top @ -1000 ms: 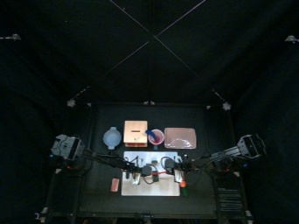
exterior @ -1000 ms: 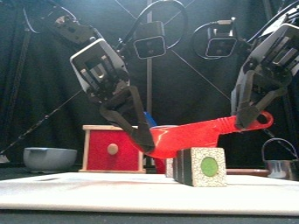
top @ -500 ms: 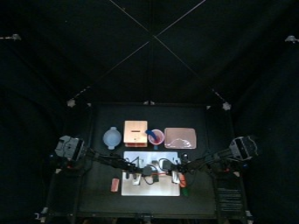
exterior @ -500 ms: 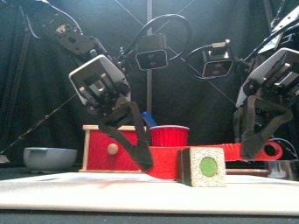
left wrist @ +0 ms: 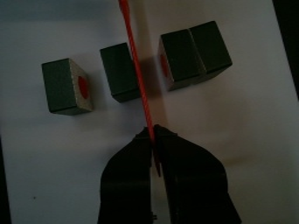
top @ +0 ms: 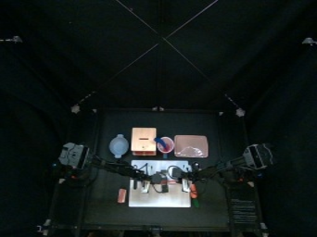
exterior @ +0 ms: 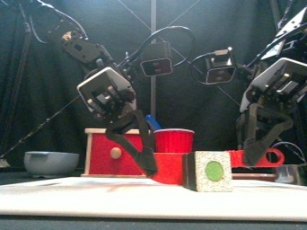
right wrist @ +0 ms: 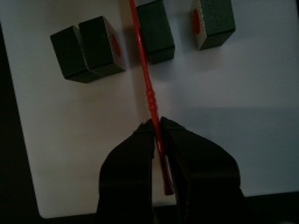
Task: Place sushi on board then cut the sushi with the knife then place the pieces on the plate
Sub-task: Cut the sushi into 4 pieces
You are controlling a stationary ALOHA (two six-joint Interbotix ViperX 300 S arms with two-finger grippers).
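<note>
Presently both hands are clenched on one thin red toy knife point(exterior: 240, 162). The left hand point(left wrist: 152, 133) has its jaws pressed together on the blade, which runs from them to the top edge of the left wrist frame. The right hand point(right wrist: 159, 128) grips the same knife, and the blade leaves its jaws toward the top of the right wrist frame. In the front frame the knife lies almost level, low and right of centre, spanning from the left hand's tips to the right hand.

The dark green toy sushi roll point(right wrist: 87, 52) rests in separate parts on the flat white cutting board point(top: 161, 199), at the bottom centre of the top frame. The left wrist frame shows three parts, each apart from its neighbour:
- a double block point(left wrist: 197, 54) at upper right
- a single piece point(left wrist: 114, 74) at upper centre
- an end piece point(left wrist: 65, 86) with a red spot at the left

The blade passes between the double block and the single piece, along the latter's edge. In the front frame the nearest piece point(exterior: 213, 171), with a white face and green centre, stands at lower centre, before the knife.

The flat pink tray point(top: 190, 145) lies behind the board, right of centre in the top frame. To its left, in a row on the black surface point(top: 106, 218), stand:
- the round red cup point(top: 165, 143)
- the pale wooden box with a red drawer front point(top: 145, 141)
- the blue-grey bowl point(top: 119, 145)
</note>
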